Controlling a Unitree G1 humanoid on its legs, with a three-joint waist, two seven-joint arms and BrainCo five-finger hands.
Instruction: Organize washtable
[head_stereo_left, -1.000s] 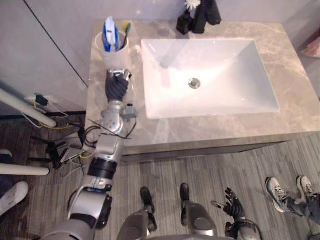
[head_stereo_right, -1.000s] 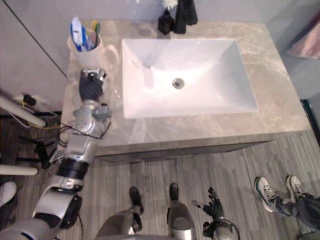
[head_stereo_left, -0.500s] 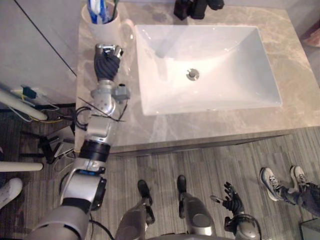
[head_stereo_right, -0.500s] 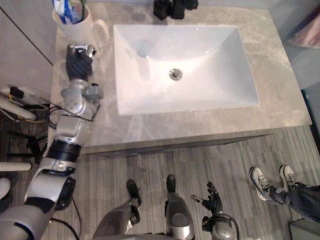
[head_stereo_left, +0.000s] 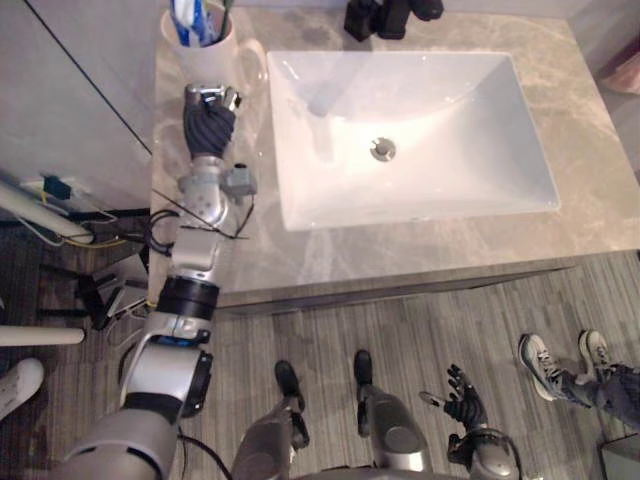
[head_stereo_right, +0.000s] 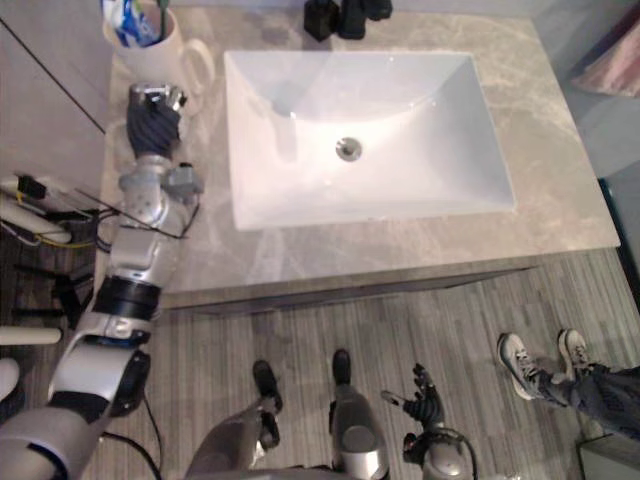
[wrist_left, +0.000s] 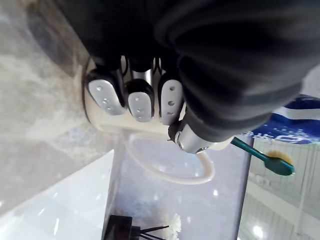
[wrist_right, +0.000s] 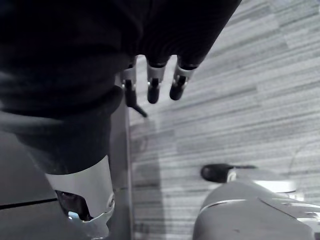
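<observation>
A white mug (head_stereo_left: 206, 52) stands at the back left corner of the stone counter (head_stereo_left: 420, 250), holding a blue toothpaste tube (head_stereo_left: 190, 18) and a green toothbrush (wrist_left: 262, 156). My left hand (head_stereo_left: 207, 118) rests on the counter just in front of the mug, level with its handle (head_stereo_left: 255, 62). In the left wrist view its fingers (wrist_left: 140, 100) are curled in with nothing inside them, and the mug (wrist_left: 150, 128) sits right behind their tips. My right hand (head_stereo_left: 462, 408) hangs low over the floor, fingers (wrist_right: 154, 85) spread and empty.
A white rectangular basin (head_stereo_left: 420, 185) with a drain (head_stereo_left: 381, 150) takes up the counter's middle. Dark bottles and a diffuser (head_stereo_left: 385, 15) stand at the back edge. A grey wall panel runs along the left. A person's shoes (head_stereo_left: 545, 365) show on the floor at lower right.
The camera has shifted, so the whole counter sits higher and further left in the picture. My left hand has moved toward the back, pushing the mug along; the right hand still hangs low.
</observation>
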